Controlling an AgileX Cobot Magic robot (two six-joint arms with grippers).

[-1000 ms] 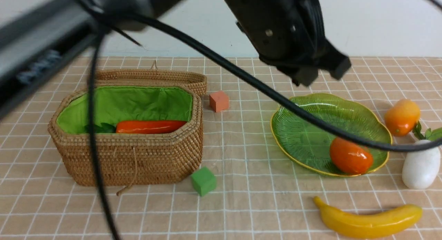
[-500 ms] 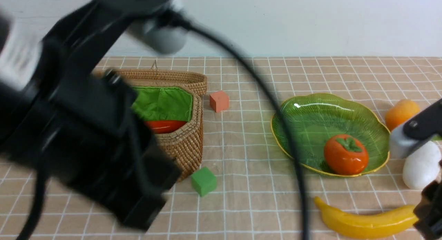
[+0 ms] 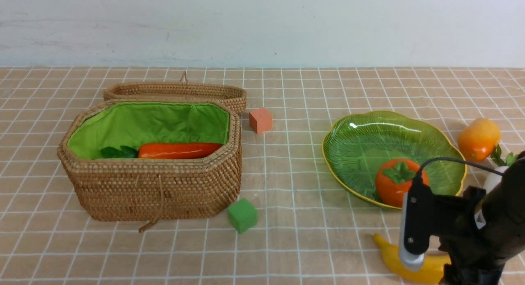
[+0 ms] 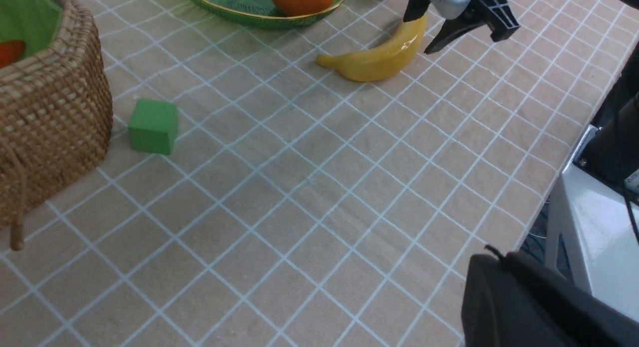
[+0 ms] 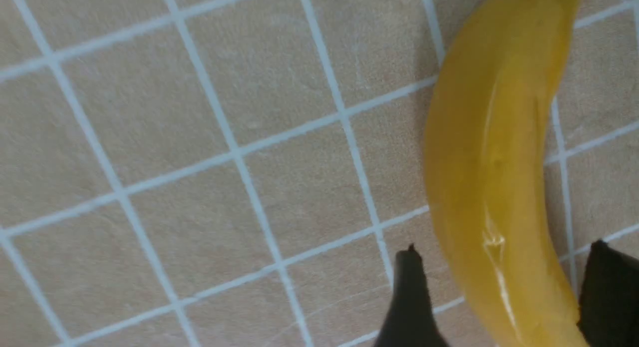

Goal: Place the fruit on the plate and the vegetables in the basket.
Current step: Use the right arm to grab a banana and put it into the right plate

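The yellow banana (image 5: 494, 162) lies on the checked cloth near the front right (image 3: 391, 258). My right gripper (image 5: 504, 248) stands open over it, one finger on each side of its near half, with a gap on both sides. An orange persimmon (image 3: 396, 186) sits on the green plate (image 3: 369, 141). The mango (image 3: 478, 138) lies right of the plate. Only a white sliver of the radish (image 3: 491, 179) shows behind my right arm (image 3: 484, 231). The open basket (image 3: 156, 190) holds a carrot (image 3: 176, 150). My left gripper (image 4: 494, 267) is shut and empty, high over the table's near edge.
The basket's lid (image 3: 176, 90) hangs open behind it. A green cube (image 3: 242, 215) sits by the basket's front right corner and an orange cube (image 3: 260, 120) behind it. The cloth's edge and the white robot base (image 4: 589, 237) are beside my left gripper.
My left arm has swept out of the front view. My right arm has come down at the front right over the banana and its jaws have opened wider. The persimmon settled slightly leftward on the plate.
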